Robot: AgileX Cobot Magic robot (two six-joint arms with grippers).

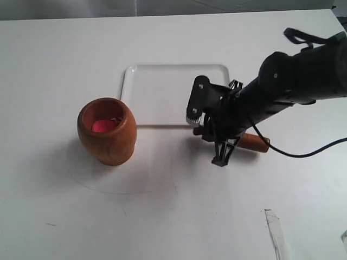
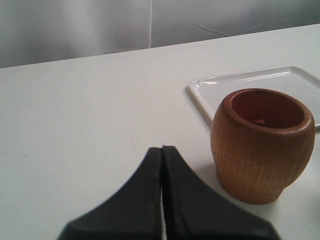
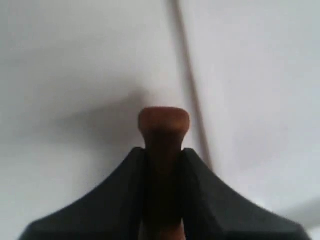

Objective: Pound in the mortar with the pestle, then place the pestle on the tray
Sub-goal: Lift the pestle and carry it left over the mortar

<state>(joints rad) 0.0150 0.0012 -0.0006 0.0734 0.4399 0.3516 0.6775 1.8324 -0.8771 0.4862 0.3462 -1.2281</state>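
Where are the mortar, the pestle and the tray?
mortar [image 1: 111,143]: exterior view, on its outer wooden wall.
pestle [image 3: 163,119]: right wrist view, on its rounded end.
tray [image 1: 157,95]: exterior view, on its bare flat floor.

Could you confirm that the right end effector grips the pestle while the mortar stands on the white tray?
Not quite: the mortar stands on the table beside the tray, not on it, as the exterior view shows. The right end effector does grip the pestle.
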